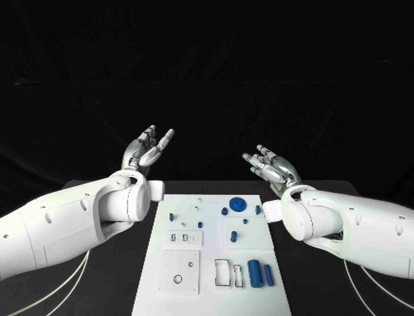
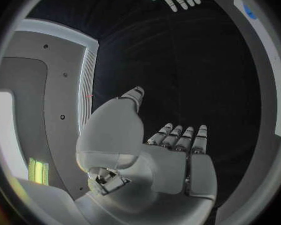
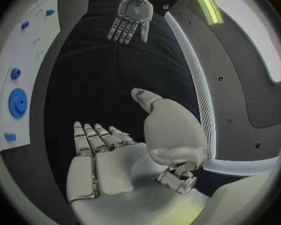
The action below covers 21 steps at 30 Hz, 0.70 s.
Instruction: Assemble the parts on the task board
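My left silver hand (image 1: pixel 148 150) and right silver hand (image 1: pixel 273 166) hang raised beyond the far edge of the flat white task board (image 1: pixel 183 266), fingers spread, grasping nothing — I judge the assembly barely begun. The small blue parts (image 1: pixel 255 272) lie scattered across the board on the black counter (image 1: pixel 311 276) — apparently all left to fit.

Blue parts (image 1: pixel 255 272) — on white task board (image 1: pixel 193 289)

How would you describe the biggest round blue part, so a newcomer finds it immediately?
Look at the white task board in the middle of the black table. Near its far edge, toward the right hand, lies the round blue disc. It is wider and rounder than the small blue pieces around it.
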Tool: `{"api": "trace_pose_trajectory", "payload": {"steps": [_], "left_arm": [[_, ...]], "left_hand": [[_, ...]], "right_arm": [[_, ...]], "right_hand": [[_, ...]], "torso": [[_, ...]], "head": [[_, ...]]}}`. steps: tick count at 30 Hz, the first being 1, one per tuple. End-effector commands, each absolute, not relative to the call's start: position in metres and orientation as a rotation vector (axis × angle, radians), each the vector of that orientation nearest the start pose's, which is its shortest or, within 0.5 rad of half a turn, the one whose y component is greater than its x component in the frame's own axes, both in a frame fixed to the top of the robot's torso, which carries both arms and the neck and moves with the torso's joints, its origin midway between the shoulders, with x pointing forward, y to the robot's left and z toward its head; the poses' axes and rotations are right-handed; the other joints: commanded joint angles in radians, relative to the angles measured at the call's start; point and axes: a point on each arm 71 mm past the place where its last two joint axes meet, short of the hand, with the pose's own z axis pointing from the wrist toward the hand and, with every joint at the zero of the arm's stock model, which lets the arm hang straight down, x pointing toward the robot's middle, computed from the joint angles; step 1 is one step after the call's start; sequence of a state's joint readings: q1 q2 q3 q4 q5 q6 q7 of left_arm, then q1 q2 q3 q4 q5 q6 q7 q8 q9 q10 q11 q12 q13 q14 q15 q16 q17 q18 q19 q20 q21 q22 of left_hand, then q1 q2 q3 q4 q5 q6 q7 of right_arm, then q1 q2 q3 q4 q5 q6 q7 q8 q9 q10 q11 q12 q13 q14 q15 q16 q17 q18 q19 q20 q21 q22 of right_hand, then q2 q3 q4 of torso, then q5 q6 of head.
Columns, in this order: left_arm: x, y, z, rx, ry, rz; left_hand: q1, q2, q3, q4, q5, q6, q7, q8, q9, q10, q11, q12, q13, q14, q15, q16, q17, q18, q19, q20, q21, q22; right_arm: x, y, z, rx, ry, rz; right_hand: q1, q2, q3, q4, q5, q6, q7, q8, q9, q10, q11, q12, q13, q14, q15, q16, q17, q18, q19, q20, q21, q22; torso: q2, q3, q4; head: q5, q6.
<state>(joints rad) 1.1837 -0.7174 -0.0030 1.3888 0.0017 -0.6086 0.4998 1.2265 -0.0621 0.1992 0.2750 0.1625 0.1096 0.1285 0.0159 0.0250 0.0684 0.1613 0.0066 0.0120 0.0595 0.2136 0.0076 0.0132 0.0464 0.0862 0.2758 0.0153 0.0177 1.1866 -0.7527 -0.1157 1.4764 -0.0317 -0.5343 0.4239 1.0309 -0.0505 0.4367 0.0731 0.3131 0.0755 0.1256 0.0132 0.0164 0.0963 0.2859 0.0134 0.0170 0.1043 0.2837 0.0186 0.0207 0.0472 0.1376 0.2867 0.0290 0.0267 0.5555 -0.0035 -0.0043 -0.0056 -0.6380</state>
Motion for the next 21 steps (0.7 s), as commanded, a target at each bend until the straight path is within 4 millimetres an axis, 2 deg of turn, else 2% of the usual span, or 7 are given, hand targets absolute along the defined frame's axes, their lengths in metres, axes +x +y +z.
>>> {"api": "trace_pose_trajectory", "payload": {"steps": [1,8,9,10,12,16,21], "left_arm": [[0.519,0.199,-0.175,-1.093,1.184,-1.396],[0.519,0.199,-0.175,-1.093,1.184,-1.396],[0.512,0.212,-0.172,-1.094,1.210,-1.408],[0.512,0.212,-0.172,-1.094,1.212,-1.409],[0.511,0.213,-0.172,-1.093,1.214,-1.412],[0.509,0.216,-0.171,-1.087,1.217,-1.417],[0.505,0.219,-0.169,-1.070,1.217,-1.422]], "left_hand": [[0.055,0.002,0.000,0.014,0.008,0.018,0.094,0.007,0.003,0.006,0.019,0.008,0.003,0.007,0.020,0.008,0.003,0.021,0.004,0.018,0.006,0.002],[0.087,0.012,-0.014,0.013,0.008,0.082,0.130,0.025,0.018,0.091,0.059,0.022,0.014,0.106,0.055,0.038,0.027,0.030,0.050,0.019,0.029,0.014],[0.096,0.014,-0.012,0.012,0.008,0.106,0.141,0.033,0.023,0.121,0.071,0.026,0.016,0.131,0.058,0.046,0.032,0.031,0.064,0.019,0.035,0.017],[0.100,0.014,-0.012,0.012,0.008,0.117,0.144,0.036,0.026,0.134,0.075,0.027,0.017,0.143,0.061,0.050,0.035,0.030,0.071,0.019,0.038,0.018],[0.133,0.015,0.004,0.005,0.008,0.221,0.163,0.072,0.049,0.286,0.103,0.059,0.033,0.309,0.043,0.109,0.070,0.042,0.219,0.019,0.103,0.050],[0.175,0.006,0.038,-0.002,0.007,0.394,0.163,0.136,0.090,0.491,0.101,0.090,0.044,0.531,0.020,0.184,0.112,0.083,0.518,0.015,0.233,0.101],[0.198,-0.013,0.080,-0.001,0.006,0.639,0.144,0.231,0.144,0.772,0.065,0.141,0.055,0.746,-0.025,0.256,0.151,0.132,0.645,0.012,0.279,0.101]], "right_arm": [[0.489,-0.179,-0.212,1.026,1.563,1.465],[0.491,-0.178,-0.211,1.000,1.604,1.482],[0.503,-0.197,-0.189,0.674,1.521,1.316],[0.504,-0.198,-0.188,0.647,1.520,1.300],[0.505,-0.200,-0.185,0.595,1.520,1.268],[0.509,-0.204,-0.178,0.496,1.518,1.209],[0.512,-0.206,-0.171,0.377,1.530,1.144]], "right_hand": [[0.153,-0.030,0.031,-0.083,-0.069,0.117,0.178,0.038,0.027,0.151,-0.001,0.029,0.016,0.158,-0.006,0.046,0.031,0.032,0.100,0.006,0.041,0.021],[0.216,-0.037,0.038,-0.130,-0.073,0.259,0.176,0.082,0.057,0.338,-0.014,0.051,0.029,0.344,-0.030,0.101,0.062,0.057,0.199,0.005,0.082,0.038],[0.228,-0.041,0.040,-0.142,-0.068,0.306,0.174,0.098,0.067,0.413,-0.021,0.064,0.035,0.404,-0.039,0.119,0.072,0.066,0.258,0.005,0.106,0.048],[0.238,-0.042,0.043,-0.151,-0.061,0.343,0.174,0.110,0.075,0.475,-0.025,0.074,0.039,0.446,-0.044,0.130,0.078,0.073,0.306,0.004,0.124,0.056],[0.249,-0.046,0.046,-0.165,-0.055,0.424,0.169,0.134,0.091,0.586,-0.034,0.085,0.043,0.525,-0.055,0.148,0.087,0.085,0.410,0.002,0.161,0.069],[0.258,-0.057,0.054,-0.181,-0.063,0.581,0.152,0.182,0.121,0.765,-0.056,0.094,0.048,0.682,-0.082,0.183,0.104,0.112,0.562,0.001,0.217,0.084],[0.263,-0.070,0.068,-0.196,-0.071,0.736,0.129,0.218,0.142,0.873,-0.085,0.083,0.048,0.809,-0.118,0.213,0.112,0.137,0.664,-0.012,0.257,0.089]], "torso": [[0.000,0.0000,0.0000],[0.000,0.0000,0.0000],[0.037,-0.0062,0.0073],[0.038,-0.0064,0.0083],[0.040,-0.0069,0.0120],[0.049,-0.0061,0.0179],[0.060,-0.0072,0.0215]], "head": [[0.000,0.000],[0.000,0.000],[-0.002,-0.015],[-0.004,-0.017],[-0.006,-0.017],[-0.010,-0.018],[-0.014,-0.021]]}}
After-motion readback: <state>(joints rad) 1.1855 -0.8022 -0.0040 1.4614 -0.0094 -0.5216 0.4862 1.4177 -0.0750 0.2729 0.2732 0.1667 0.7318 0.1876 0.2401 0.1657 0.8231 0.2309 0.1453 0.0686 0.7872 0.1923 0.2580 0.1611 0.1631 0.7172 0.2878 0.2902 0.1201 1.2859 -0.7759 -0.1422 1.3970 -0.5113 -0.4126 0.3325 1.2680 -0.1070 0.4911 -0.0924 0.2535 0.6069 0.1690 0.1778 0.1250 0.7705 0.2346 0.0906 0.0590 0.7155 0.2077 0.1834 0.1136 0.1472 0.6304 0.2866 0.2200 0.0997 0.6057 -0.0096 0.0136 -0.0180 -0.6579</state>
